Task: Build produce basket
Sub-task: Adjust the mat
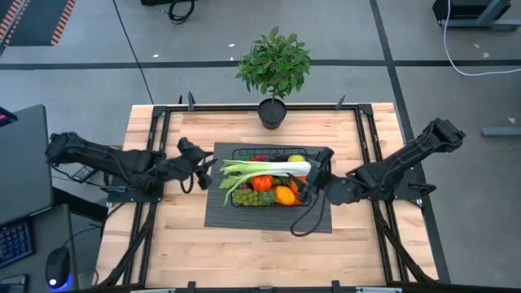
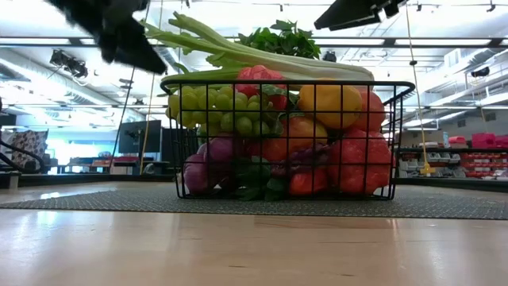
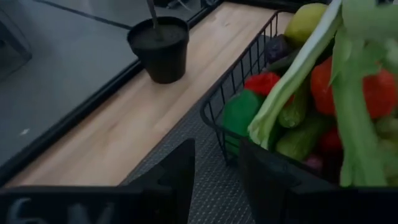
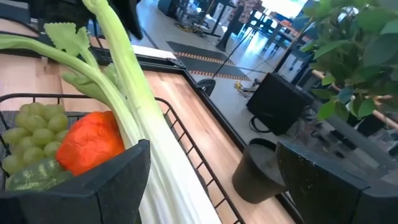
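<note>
Evidently, the basket (image 1: 244, 150), filled on the mat (image 1: 313, 225), was flanked by the empty, half-parted left gripper (image 1: 205, 172) and wide-parted right gripper (image 1: 319, 175); slow, level withdrawal was judged advisable around the overhanging leek (image 1: 264, 168).

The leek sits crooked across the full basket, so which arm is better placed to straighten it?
Probably the right: its end effector is open, with the leek stalk below its fingers. The left end effector sits off the basket's end, holding nothing.
</note>
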You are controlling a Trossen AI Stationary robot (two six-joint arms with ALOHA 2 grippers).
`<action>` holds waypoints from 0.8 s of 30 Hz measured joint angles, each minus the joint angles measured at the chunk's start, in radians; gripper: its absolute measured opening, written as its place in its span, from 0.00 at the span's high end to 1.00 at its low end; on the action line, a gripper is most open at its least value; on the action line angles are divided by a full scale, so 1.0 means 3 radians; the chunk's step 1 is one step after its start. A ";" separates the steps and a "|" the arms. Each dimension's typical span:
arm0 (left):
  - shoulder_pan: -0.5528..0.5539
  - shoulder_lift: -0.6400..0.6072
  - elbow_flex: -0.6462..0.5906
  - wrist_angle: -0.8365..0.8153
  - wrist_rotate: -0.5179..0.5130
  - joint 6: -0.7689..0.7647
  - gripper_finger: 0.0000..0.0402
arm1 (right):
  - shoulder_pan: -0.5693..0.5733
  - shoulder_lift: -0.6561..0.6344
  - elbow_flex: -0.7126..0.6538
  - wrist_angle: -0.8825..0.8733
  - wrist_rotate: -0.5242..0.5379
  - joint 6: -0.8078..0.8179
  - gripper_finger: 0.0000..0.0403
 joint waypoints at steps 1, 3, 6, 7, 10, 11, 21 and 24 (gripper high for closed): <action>0.0000 -0.0041 -0.0135 0.0153 0.0001 0.0006 0.68 | -0.0014 0.0000 0.0000 0.0002 -0.0015 0.0011 0.13; 0.0000 -0.0099 -0.0335 0.0415 0.0001 0.0011 0.68 | -0.0039 0.0000 0.0000 0.0011 -0.0031 0.0012 0.13; 0.0000 -0.0125 -0.0532 0.0713 -0.0003 0.0081 0.68 | -0.0058 0.0000 0.0000 0.0026 -0.0046 0.0013 0.13; 0.0000 -0.0125 -0.0587 0.0819 -0.0004 0.0122 0.68 | -0.0062 0.0000 0.0000 0.0025 -0.0049 0.0014 0.13; 0.0000 -0.0122 -0.0822 0.1318 -0.0049 0.0254 0.68 | -0.0065 0.0001 0.0000 0.0025 -0.0083 0.0098 0.13; 0.0002 -0.0122 -0.0937 0.1571 -0.0055 0.0345 0.68 | -0.0072 0.0008 0.0000 0.0038 -0.0138 0.0129 0.13; 0.0124 -0.0120 -0.1796 0.3801 0.0151 0.0837 0.70 | -0.0153 0.0016 0.0000 0.0449 -0.0303 -0.0306 0.13; 0.0126 -0.0120 -0.1796 0.3802 0.0360 0.0846 0.71 | -0.0183 0.0017 0.0000 0.0553 -0.0313 -0.0476 0.13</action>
